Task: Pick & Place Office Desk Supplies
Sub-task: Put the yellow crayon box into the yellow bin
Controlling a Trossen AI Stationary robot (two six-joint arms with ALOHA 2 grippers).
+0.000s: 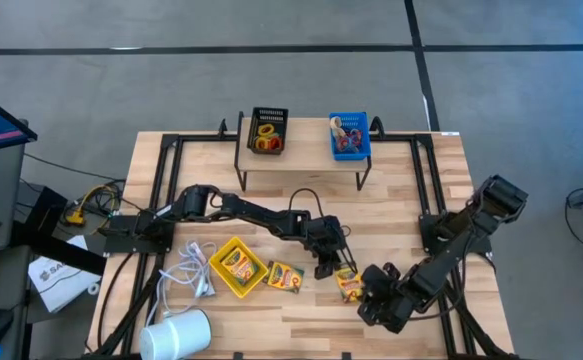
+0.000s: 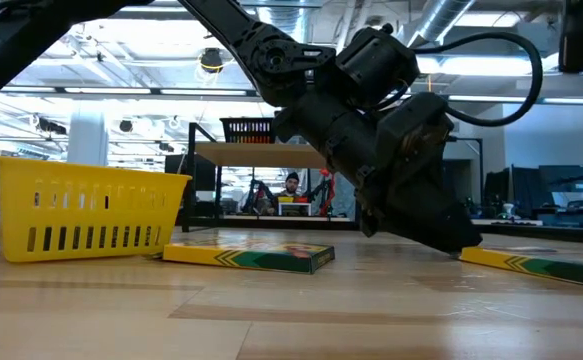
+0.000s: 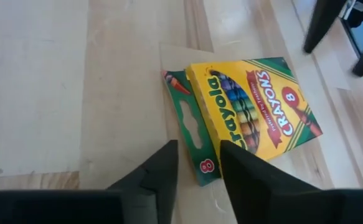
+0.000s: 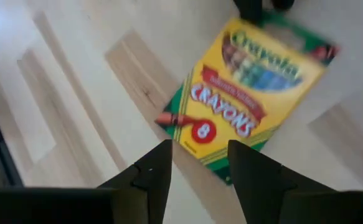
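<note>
Both grippers met over one crayon box (image 1: pixel 349 286), which lay flat on the table (image 1: pixel 411 200) well to the right of the yellow bin (image 1: pixel 233 268). The left gripper (image 1: pixel 337 268) stood at the edge of this box that faced the bin; in its wrist view the fingers (image 3: pixel 162 177) were parted by a narrow gap and straddled the box's green flap end, holding nothing. The right gripper (image 1: pixel 369 290) approached from the box's far side, away from the bin; its fingers (image 4: pixel 153 171) were likewise parted and empty, with the box just ahead of the tips. A second crayon box (image 1: pixel 285 276) lay just beside the bin, and a third lay inside it.

Judged from this layout, the step in hand was the grasp of the right-hand box. To do it well, only one arm should close on it; the other should clear away so the fingers do not collide. Because the box lay flat and thin, the tips would need to reach down to the table surface and pinch across the short width, not the flap, which may bend. A slanted grip would likely spin the box on the smooth wood. The black bin (image 1: pixel 268 131) and blue bin (image 1: pixel 349 137) stood on the raised shelf (image 1: pixel 306 157), far beyond the yellow bin, already holding small items.
</note>
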